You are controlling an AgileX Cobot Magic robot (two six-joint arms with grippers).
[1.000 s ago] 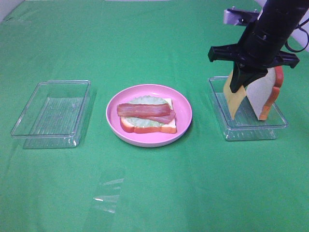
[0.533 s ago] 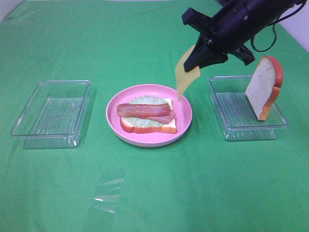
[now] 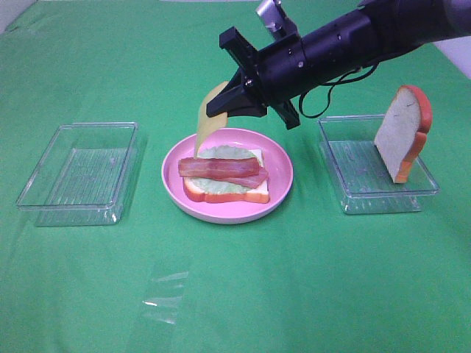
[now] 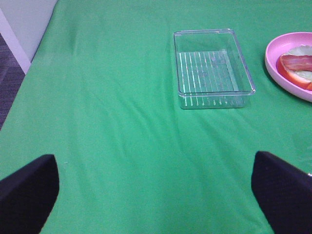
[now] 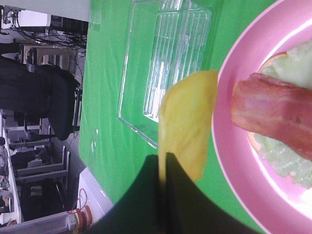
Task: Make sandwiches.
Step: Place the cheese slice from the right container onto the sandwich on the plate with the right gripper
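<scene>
1. The right gripper [image 3: 225, 107] reaches across the middle of the counter [image 3: 309, 279], which is covered in green cloth. Its jaws are pinched shut on the top edge of the yellow cheese slice [image 3: 207, 118].
2. The cheese slice hangs down, bent and limp. Its lower end is over the rim of the pink plate [image 3: 283, 184] on the side toward the left tray [image 3: 77, 173]. The right wrist view shows the same: the slice [image 5: 187, 122] leaves the dark gripper [image 5: 163, 192] and overlaps the plate's edge [image 5: 229, 161]. It does not touch the plate.
3. The open-faced stack sits on the plate. The lower bread slice [image 3: 228, 195] lies flat, with pale lettuce [image 3: 221, 152] on it and the bacon strips [image 3: 219, 168] across the top.
4. The second bread slice [image 3: 401, 132] stands on edge in the right tray [image 3: 353, 200], leaning against its far right side.
5. The left tray is a clear ribbed box, well apart from the plate.
6. The left gripper [image 4: 156, 165] hovers over bare cloth with its jaws spread wide and nothing between them. The left tray [image 4: 214, 97] lies ahead of it.
</scene>
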